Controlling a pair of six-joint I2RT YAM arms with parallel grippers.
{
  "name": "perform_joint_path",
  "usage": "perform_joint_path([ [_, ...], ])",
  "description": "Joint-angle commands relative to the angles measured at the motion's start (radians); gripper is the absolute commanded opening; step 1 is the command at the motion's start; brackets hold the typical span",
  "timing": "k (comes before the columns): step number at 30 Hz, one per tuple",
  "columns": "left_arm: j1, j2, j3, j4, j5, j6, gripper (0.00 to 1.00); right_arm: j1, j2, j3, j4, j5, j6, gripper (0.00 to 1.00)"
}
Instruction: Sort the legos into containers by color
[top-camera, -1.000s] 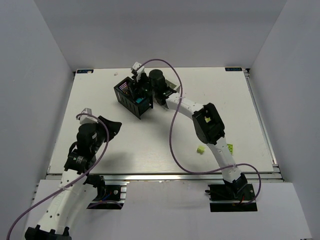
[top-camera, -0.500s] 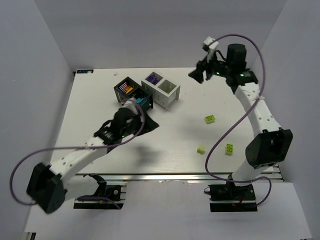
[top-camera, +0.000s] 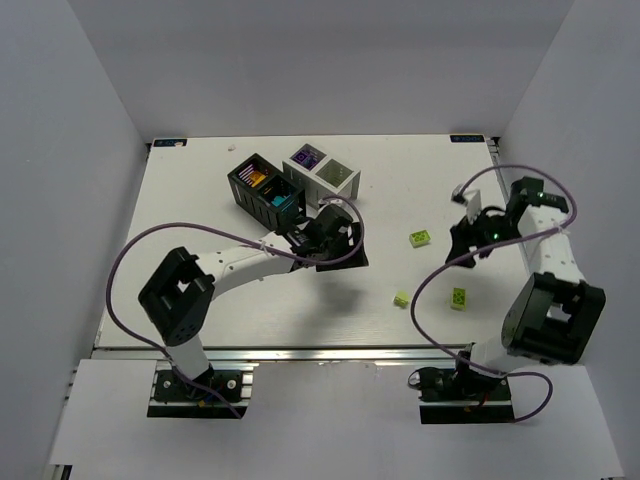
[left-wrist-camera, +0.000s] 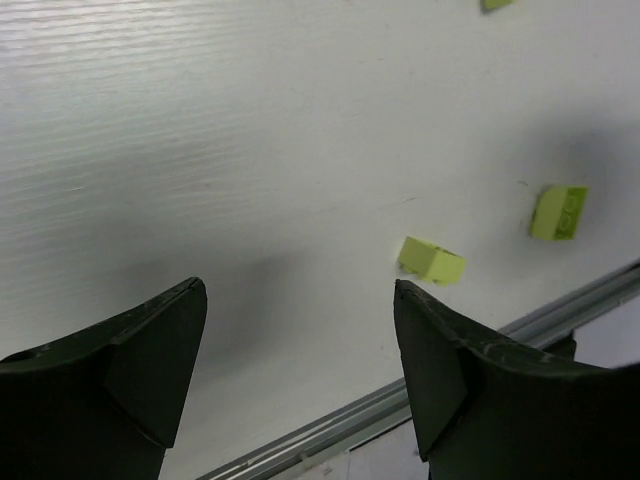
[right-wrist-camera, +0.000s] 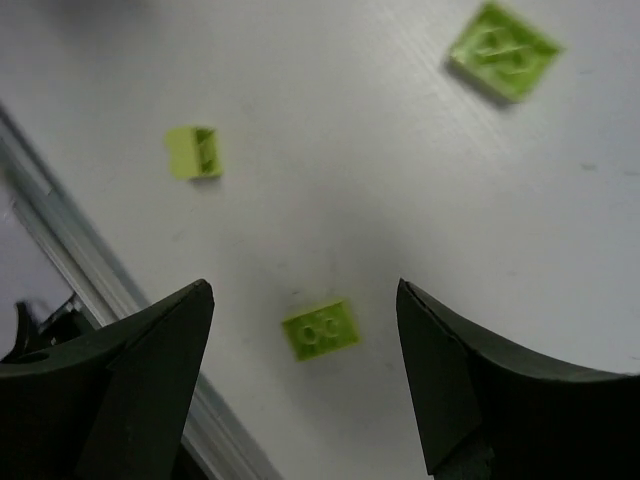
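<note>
The white counter (top-camera: 200, 260), boxed in by pale walls (top-camera: 80, 120), carries the black container (top-camera: 265, 190), with the white container (top-camera: 325, 172) just to its right. Three lime legos (top-camera: 420, 238) lie loose well to the black container's right. The left gripper (left-wrist-camera: 298, 330) near that container and the right gripper (right-wrist-camera: 302, 290) over the legos both show jaws spread and empty.

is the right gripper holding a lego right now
No, the right gripper stands open with nothing between its fingers, and a lime lego lies loose on the table beneath it.
</note>
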Motion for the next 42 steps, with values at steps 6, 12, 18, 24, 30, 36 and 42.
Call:
perform_joint_path([
  [6, 0.002, -0.192, -0.069, -0.044, -0.153, -0.026, 0.87, 0.167, -0.241, -0.301, 0.121, 0.119, -0.179, 0.81],
  [12, 0.001, -0.344, -0.212, -0.007, -0.232, -0.081, 0.92, 0.427, -0.261, -0.381, 0.315, 0.257, 0.091, 0.8],
  [18, 0.002, -0.512, -0.298, -0.078, -0.353, -0.133, 0.94, 0.575, -0.199, -0.376, 0.399, 0.383, 0.331, 0.79],
  [24, 0.002, -0.7, -0.406, -0.109, -0.431, -0.196, 0.94, 0.658, -0.144, -0.371, 0.4, 0.405, 0.414, 0.75],
  [30, 0.002, -0.829, -0.479, -0.141, -0.472, -0.245, 0.94, 0.718, -0.104, -0.381, 0.412, 0.434, 0.461, 0.69],
  [36, 0.002, -0.849, -0.493, -0.144, -0.482, -0.255, 0.94, 0.744, -0.028, -0.382, 0.418, 0.514, 0.475, 0.65],
  [42, 0.002, -0.84, -0.479, -0.161, -0.506, -0.25, 0.95, 0.759, -0.009, -0.407, 0.409, 0.526, 0.455, 0.56],
])
